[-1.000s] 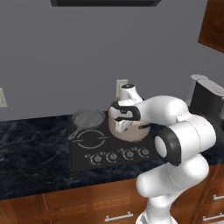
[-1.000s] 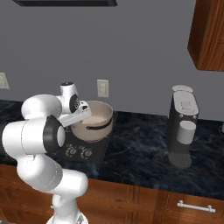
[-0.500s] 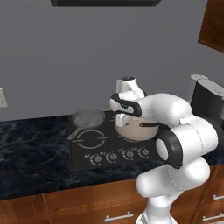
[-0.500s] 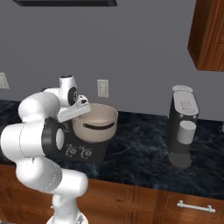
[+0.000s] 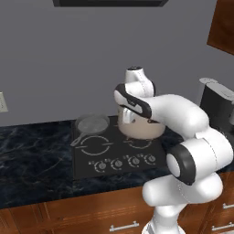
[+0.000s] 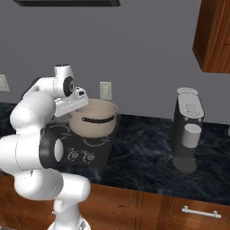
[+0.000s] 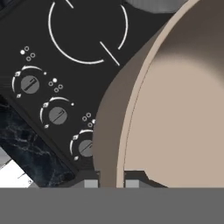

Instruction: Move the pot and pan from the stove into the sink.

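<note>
Pot (image 6: 93, 119) gripped at its rim by the fingers (image 7: 91, 183), above the stove (image 5: 114, 151).
In the hand view the two fingers are clamped on the pot's rim wall, one outside, one inside the pale bowl. Whether the pot's base touches the black cooktop cannot be told; it sits over the right rear burner. The grey pan (image 5: 91, 123) lies on the stove's left rear burner, just beside the pot. A coffee machine (image 6: 187, 134) stands well apart on the dark marble bench (image 6: 143, 161).
</note>
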### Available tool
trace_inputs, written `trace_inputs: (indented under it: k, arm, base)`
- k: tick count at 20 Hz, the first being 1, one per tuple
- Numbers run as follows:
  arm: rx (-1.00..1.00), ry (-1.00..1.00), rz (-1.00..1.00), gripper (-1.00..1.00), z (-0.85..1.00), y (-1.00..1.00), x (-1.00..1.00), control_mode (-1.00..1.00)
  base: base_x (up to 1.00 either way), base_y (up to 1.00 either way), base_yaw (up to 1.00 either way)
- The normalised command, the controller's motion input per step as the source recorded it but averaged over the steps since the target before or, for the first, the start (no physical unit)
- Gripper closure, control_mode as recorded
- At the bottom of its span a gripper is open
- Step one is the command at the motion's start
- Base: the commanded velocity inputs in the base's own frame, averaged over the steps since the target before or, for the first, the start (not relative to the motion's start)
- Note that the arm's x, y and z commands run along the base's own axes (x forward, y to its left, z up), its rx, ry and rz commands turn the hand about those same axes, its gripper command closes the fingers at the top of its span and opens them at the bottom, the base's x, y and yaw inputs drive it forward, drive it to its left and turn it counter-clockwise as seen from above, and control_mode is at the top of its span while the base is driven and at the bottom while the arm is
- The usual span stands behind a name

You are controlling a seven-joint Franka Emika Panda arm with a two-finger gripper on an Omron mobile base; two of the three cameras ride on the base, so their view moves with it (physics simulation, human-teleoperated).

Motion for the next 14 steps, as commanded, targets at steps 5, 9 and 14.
trace_inputs:
  k: [5, 9, 14]
  arm:
    - [-0.02, -0.01, 0.13, 1.0, 0.47, 0.19, -0.48, -1.0]
    - [-0.01, -0.09, 0.14, 1.0, 0.33, 0.14, -0.66, -1.0]
    - [0.0, -0.19, 0.12, 1.0, 0.24, 0.09, -0.69, -1.0]
  base:
    - [0.0, 0.0, 0.0]
    - [0.0, 0.0, 0.0]
    - [0.0, 0.0, 0.0]
